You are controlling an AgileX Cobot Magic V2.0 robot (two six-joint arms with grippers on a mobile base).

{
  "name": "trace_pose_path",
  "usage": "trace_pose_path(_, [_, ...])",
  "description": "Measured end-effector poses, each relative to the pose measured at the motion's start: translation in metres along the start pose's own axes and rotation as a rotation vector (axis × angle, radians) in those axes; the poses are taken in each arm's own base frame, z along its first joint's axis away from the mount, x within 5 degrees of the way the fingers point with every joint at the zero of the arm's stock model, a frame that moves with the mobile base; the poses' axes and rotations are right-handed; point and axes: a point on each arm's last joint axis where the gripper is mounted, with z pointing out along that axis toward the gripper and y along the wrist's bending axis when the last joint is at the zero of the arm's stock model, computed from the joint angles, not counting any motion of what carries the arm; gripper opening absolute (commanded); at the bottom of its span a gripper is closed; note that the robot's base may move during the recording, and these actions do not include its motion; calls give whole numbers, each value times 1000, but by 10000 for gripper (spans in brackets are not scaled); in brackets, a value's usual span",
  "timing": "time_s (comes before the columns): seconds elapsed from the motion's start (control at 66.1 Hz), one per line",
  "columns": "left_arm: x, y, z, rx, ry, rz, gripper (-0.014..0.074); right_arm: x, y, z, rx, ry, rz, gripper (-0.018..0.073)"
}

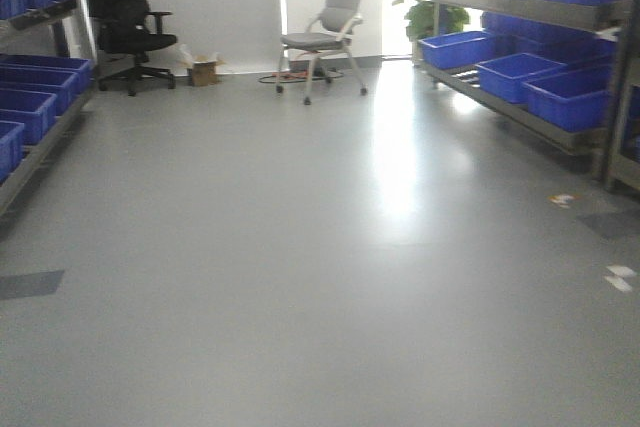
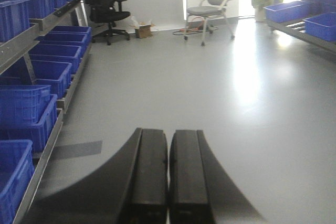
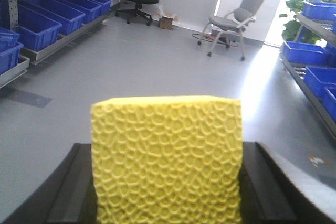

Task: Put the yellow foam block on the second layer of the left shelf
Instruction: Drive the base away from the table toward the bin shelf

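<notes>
Right end effector [image 3: 167, 195]: grasping yellow block [image 3: 167, 156] between both fingers. Left end effector [image 2: 168, 174]: clenched, empty, over floor [image 2: 236, 98] near blue bins [image 2: 50, 72].

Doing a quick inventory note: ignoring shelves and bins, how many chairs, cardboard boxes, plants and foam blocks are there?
Chairs: 2 (black office chair, grey chair)
Cardboard box: 1
Plant: 1
Yellow foam block: 1
Total: 5
</notes>
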Motion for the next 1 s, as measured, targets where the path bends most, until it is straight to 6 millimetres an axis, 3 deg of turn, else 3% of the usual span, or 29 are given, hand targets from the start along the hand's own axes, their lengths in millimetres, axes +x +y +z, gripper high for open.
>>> trace_pose_path(0.998, [0,0,0,0,-2,0,136,0,0,0,0,0,0,267])
